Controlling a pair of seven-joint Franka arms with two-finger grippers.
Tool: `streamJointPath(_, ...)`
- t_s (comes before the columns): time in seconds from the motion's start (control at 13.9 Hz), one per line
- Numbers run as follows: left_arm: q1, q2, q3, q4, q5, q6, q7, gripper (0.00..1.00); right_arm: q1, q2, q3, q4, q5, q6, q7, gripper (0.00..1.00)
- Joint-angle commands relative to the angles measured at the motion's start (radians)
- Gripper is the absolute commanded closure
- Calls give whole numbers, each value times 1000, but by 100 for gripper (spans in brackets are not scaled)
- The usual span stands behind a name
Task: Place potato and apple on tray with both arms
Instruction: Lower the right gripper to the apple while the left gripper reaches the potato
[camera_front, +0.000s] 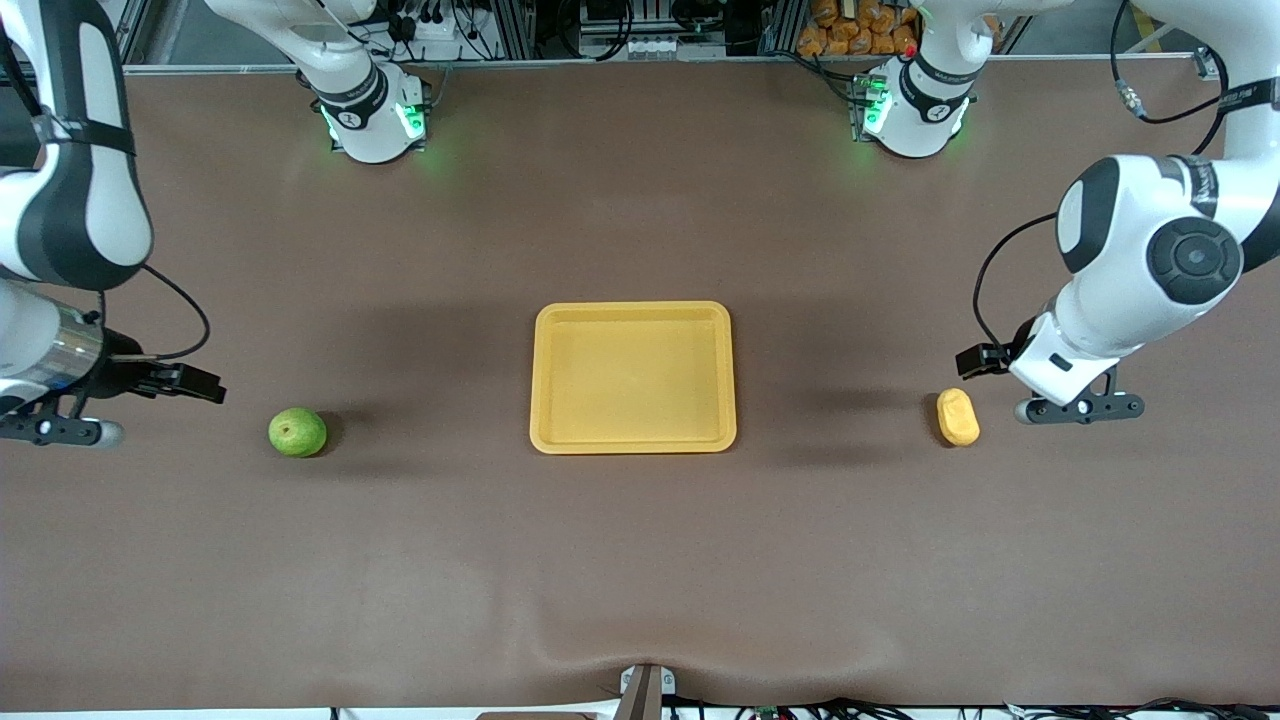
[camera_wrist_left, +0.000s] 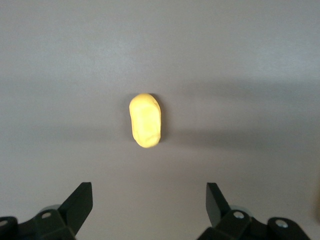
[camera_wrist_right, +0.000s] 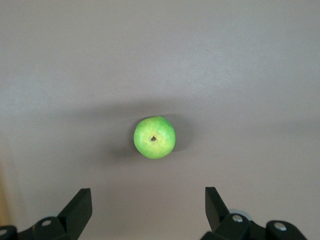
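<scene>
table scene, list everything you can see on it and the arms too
tray: one, yellow-orange, empty, middle of the table
apple: one, light green, on the table toward the right arm's end
potato: one, yellow-orange, on the table toward the left arm's end
table: one, brown
right gripper: one, black, open, empty, over the table beside the apple
left gripper: one, black, open, empty, over the table beside the potato

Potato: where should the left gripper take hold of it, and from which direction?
Grip the potato across its narrow middle, coming straight down from above. It lies flat on the table with open space all round, and its long sides are the closest together. The left gripper is open, with nothing in it, beside the potato toward the left arm's end.
</scene>
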Motion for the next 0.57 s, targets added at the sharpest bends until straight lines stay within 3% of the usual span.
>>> streamJointPath(0.0, 16, 38, -4, -6, 25, 60, -15, 0, 28, -39, -3, -167, -1, 167, 11, 0)
streamJointPath(0.14, 23, 77, -4, -8, 25, 114, -15, 0, 21, -17, -2, -224, 0, 275, 13, 0)
streamJointPath(0.29, 37, 115, -3, -8, 28, 161, -15, 0, 16, 45, -2, -210, 0, 283, -4, 0)
streamJointPath(0.5, 45, 172, -3, -6, 28, 221, -15, 0, 31, 67, -2, -210, -6, 317, -15, 0)
